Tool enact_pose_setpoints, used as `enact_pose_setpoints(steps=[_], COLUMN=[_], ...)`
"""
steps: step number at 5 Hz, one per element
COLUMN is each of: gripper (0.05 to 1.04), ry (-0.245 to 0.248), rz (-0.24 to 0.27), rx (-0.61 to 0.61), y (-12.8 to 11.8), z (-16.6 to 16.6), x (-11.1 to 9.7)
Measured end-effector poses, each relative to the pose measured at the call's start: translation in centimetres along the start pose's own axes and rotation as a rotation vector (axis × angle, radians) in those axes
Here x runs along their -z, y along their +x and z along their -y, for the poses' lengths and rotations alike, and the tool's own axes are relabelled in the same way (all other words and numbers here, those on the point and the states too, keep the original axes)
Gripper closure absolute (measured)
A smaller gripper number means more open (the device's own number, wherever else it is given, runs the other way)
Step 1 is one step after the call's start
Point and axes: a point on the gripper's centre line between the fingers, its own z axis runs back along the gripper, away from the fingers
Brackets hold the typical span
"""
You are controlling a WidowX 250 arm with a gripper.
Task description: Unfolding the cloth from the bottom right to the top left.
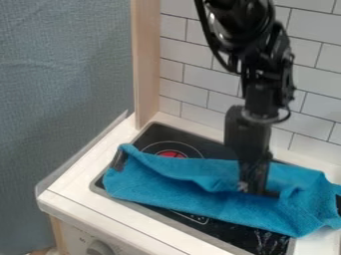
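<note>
The blue cloth (193, 201) lies rumpled across the black stove top, stretching from the left side of the cooktop to the right edge of the view. A raised fold runs along its middle, and its left end is turned up with a small dark patch on it. Pointing down from above, the black gripper (255, 191) has its tip at the cloth right of centre, against the fold. Whether it holds any fabric cannot be made out.
A red-centred burner (172, 153) shows behind the cloth on the cooktop (156, 133). White tiles (200, 77) rise behind the counter, and a wooden post (146, 60) stands at the back left corner. A knob (100, 248) sits on the front panel.
</note>
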Motion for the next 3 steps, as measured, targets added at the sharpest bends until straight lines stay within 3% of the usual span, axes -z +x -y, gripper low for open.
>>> enact_pose_setpoints(steps=[1, 3], gripper=[1.031, 1.031], ry=[-0.057, -0.115], rz=[-0.054, -0.076], rx=[-0.047, -0.078], y=[-0.3, 0.8], z=[3.1, 8.4], x=[-2.9, -2.4])
